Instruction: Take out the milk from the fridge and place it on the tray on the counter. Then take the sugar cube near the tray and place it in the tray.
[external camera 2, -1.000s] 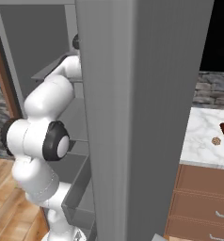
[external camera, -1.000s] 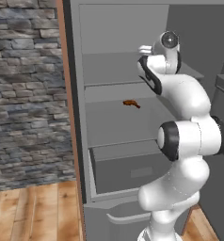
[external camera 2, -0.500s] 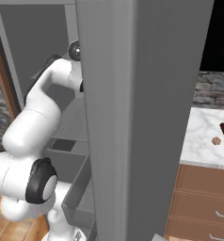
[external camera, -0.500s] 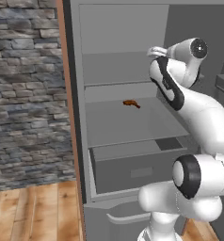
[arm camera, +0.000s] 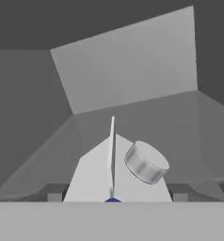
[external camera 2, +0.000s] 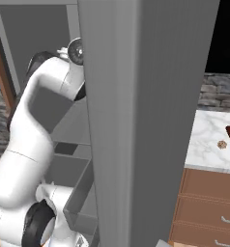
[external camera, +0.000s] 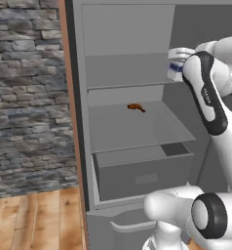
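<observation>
Hand view: milk (arm camera: 116, 174) gable and cap right at the claw, grip state unclear, carton up by the fridge (external camera: 132, 73) upper shelf, sugar cube (external camera 2: 222, 144) out of view.

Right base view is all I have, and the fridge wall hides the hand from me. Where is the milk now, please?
Observer: The left base view shows the milk at the right end of the upper shelf.
Operator: Do the fingers have it?
Observer: In the hand view the fingers stand close at both sides of the carton, so it looks gripped.
Operator: Anything else inside?
Observer: A small orange-brown food item lies on the middle shelf.
</observation>
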You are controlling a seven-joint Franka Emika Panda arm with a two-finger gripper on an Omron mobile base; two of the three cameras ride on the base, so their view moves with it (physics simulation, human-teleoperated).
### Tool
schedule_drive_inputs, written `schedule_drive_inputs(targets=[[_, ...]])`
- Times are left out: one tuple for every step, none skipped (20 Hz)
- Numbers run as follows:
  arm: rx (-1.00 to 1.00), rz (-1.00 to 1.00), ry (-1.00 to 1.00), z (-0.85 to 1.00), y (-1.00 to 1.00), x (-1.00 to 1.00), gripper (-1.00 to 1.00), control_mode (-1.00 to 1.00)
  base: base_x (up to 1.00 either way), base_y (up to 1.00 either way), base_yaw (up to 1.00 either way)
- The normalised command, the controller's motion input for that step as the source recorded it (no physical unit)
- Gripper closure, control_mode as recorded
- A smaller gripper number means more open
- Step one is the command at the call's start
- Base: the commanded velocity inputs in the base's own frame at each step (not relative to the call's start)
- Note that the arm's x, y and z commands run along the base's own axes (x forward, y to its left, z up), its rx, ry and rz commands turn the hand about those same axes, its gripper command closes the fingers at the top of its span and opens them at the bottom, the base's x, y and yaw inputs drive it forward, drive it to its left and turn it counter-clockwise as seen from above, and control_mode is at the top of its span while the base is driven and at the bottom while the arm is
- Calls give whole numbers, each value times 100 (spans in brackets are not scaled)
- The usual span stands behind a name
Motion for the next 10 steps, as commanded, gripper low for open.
schedule_drive_inputs(targets=[[0, 21, 3, 0, 29, -100, 100, -100, 0, 0, 0], [0, 23, 9, -14, 31, -100, 100, -100, 0, 0, 0], [0, 23, 6, -21, 36, -100, 100, -100, 0, 0, 0], [-1, 21, 4, -31, 49, -100, 100, -100, 0, 0, 0], [-5, 19, 1, -33, 54, -100, 100, -100, 0, 0, 0], [-7, 17, 0, -40, 57, -100, 100, -100, 0, 0, 0], [-11, 16, 0, -39, 61, -100, 100, -100, 0, 0, 0], [-13, 12, 0, -25, 69, -100, 100, -100, 0, 0, 0], [-13, 4, 0, -13, 71, -100, 100, -100, 0, 0, 0], [-9, 0, 0, -8, 64, -100, 100, -100, 0, 0, 0]])
